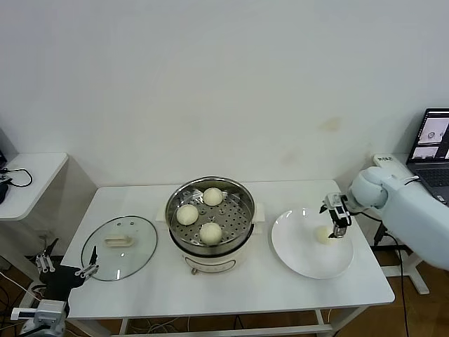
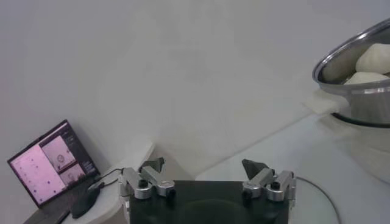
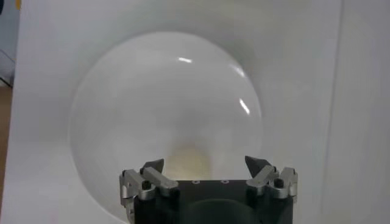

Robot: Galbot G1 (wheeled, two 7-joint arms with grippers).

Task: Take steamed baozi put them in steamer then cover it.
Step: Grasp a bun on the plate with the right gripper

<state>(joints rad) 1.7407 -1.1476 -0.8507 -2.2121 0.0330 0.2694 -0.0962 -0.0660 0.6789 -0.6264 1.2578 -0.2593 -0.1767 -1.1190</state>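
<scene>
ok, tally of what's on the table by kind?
Steamed baozi: 4, with 3 in the steamer and 1 on the plate
Steamer: 1
Glass cover: 1
White plate: 1
Total: 7

White plate (image 1: 302,263) sits right on the tabletop (image 1: 245,288); open laptop (image 1: 435,144) far right, a side table (image 1: 31,175) far left.
</scene>
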